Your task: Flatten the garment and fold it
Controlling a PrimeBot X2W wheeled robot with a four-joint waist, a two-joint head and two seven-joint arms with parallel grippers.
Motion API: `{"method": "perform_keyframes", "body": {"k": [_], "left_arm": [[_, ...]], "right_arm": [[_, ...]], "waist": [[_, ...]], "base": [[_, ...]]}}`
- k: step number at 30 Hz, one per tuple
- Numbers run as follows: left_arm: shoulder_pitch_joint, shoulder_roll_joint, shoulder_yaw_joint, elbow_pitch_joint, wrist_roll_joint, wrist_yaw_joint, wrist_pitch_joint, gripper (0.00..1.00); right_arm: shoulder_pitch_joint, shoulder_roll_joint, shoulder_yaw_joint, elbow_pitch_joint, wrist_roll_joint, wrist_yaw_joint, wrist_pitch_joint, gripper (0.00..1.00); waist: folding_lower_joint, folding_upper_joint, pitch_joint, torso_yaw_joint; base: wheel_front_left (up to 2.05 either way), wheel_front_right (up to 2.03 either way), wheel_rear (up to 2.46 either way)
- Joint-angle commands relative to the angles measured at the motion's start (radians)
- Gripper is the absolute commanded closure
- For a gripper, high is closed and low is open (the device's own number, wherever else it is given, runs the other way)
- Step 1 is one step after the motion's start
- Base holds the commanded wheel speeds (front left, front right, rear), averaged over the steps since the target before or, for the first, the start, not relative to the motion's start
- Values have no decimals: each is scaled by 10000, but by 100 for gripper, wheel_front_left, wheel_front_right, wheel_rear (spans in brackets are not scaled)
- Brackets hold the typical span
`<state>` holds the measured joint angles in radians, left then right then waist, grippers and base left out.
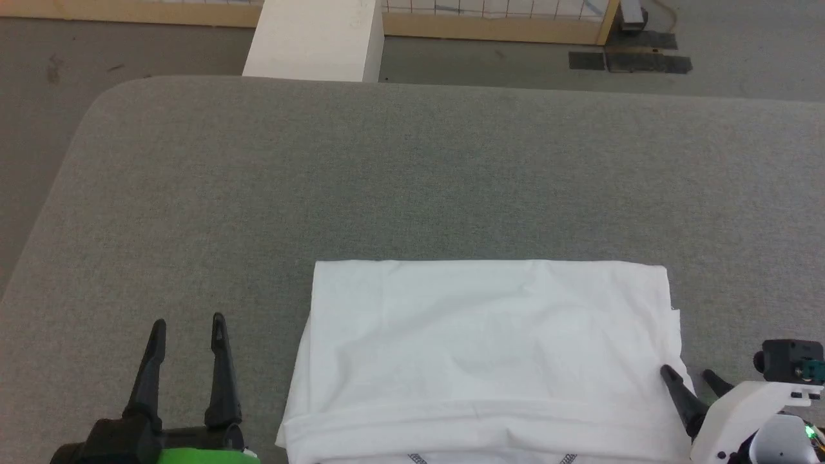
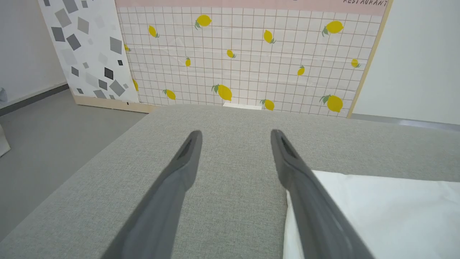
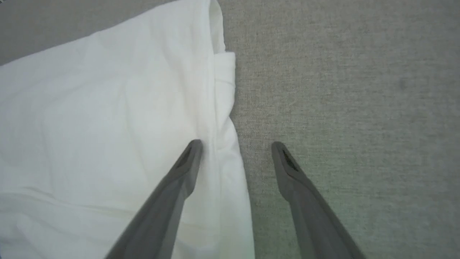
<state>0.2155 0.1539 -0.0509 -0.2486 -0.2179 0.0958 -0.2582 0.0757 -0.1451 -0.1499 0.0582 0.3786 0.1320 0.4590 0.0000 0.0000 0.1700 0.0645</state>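
The left gripper point(image 1: 188, 322) point(image 2: 236, 133) has its two fingers spread wide and holds nothing. It hangs over bare grey bench point(image 1: 193, 193), just left of the shirt point(image 1: 490, 335) and apart from it.

The shirt lies at the near middle of the bench, folded into a flat white rectangle. Its long axis runs left to right across the head view. Its far edge is straight, and its near edge runs off the bottom of that view, where two short bits of dark zigzag stitching point(image 1: 419, 459) show.

The right gripper point(image 1: 685, 372) point(image 3: 237, 144) is also spread wide and empty. It straddles the shirt's right edge: one finger point(image 3: 179, 172) is over the cloth point(image 3: 90, 108) and the other over bare bench. I cannot tell whether the finger touches the cloth.

Bare bench stretches wide to the left and beyond the shirt, up to a rounded far-left corner. To the right there is a narrower strip. A white box point(image 1: 316, 38) stands on the floor past the far edge.
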Motion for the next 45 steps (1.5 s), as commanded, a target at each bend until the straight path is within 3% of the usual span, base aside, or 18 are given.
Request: {"method": "perform_keyframes", "body": {"k": [1,6,7,8,9,10,22,37,45], "left_arm": [[-210,-77,36,70,103,-129,-35,0],[-373,-248,119,245,148,-407,-35,0],[-407,-291,141,271,144,-458,-35,0],[-431,-318,150,303,150,-503,-35,0],[-457,-342,152,356,161,-560,-35,0],[-485,-364,159,389,173,-599,-35,0],[-654,-493,269,912,411,-1003,-35,0],[-455,-485,268,1370,592,-1299,-36,0],[-205,-467,238,1540,643,-1313,-36,0]], "right_arm": [[-251,-111,161,155,66,-13,47,0],[-465,-294,686,628,281,-13,445,0],[-502,-320,777,713,354,-13,554,21],[-530,-358,863,778,391,-13,642,53],[-566,-407,971,831,429,-13,725,72],[-604,-437,1019,851,451,-13,733,98],[-1361,-666,401,1192,93,-13,383,100],[-1745,-2057,-2360,1986,-918,-13,355,100],[-1389,-1673,-1538,1019,-630,-13,661,100]], "waist": [[0,0,218,167],[0,0,386,284],[0,0,419,309],[0,0,441,330],[0,0,464,350],[0,0,484,361],[0,0,285,252],[0,0,-315,-116],[0,0,-729,-293]], "base": [[0,0,0],[0,0,0],[0,0,0],[0,0,0],[0,0,0],[0,0,0],[0,0,0],[0,0,0],[0,0,0]]}}
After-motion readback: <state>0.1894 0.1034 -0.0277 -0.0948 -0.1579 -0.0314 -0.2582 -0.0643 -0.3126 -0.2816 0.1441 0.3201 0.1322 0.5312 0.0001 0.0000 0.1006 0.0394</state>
